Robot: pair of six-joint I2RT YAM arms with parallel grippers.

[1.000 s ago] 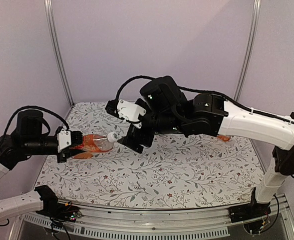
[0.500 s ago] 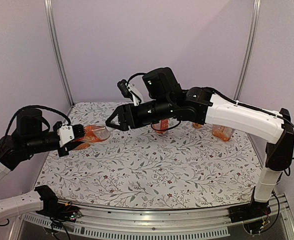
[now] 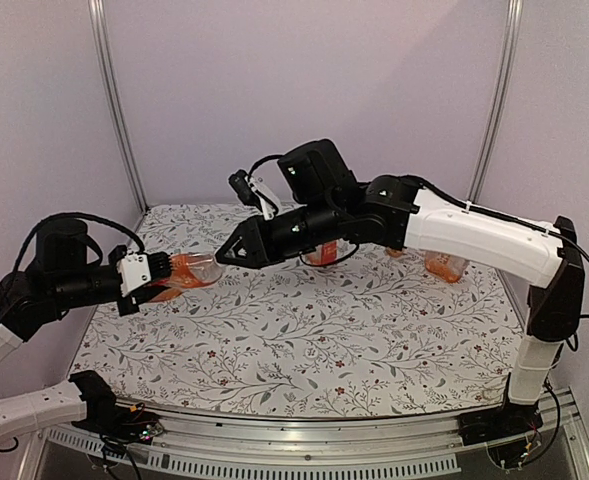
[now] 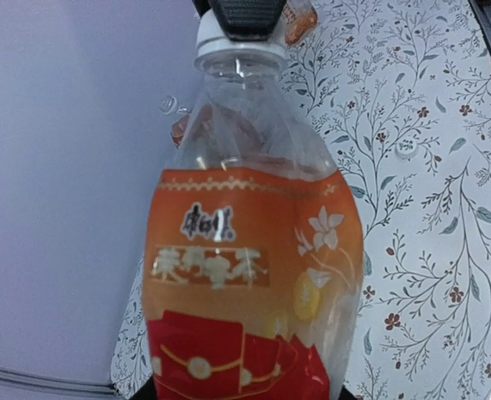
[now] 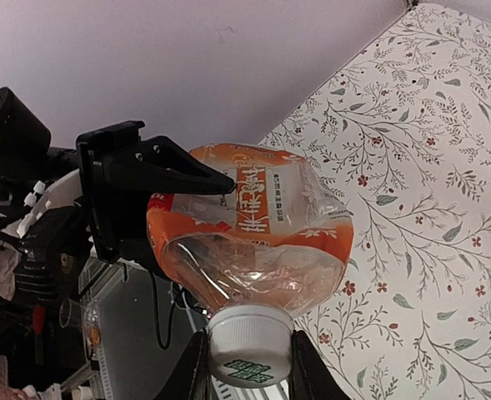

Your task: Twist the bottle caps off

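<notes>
The surface (image 3: 304,340), covered in a white leaf-and-flower print, carries orange bottles (image 3: 444,266) near its far edge and one loose white cap (image 4: 406,150).

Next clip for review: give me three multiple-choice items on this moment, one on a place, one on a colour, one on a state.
1. Where is the bottle nearest the left arm? A lying flat, untouched; B held off the table by the left gripper; C standing at the back right.
2. What colour is its cap? A white; B orange; C blue.
3. How does the right gripper stand? A wide open, far away; B fingers against the cap's sides; C clamped on the bottle's middle.
Answers: B, the left gripper clasps its body in the air; A, the right wrist view shows white plastic; B, a finger presses each side of the cap.
</notes>
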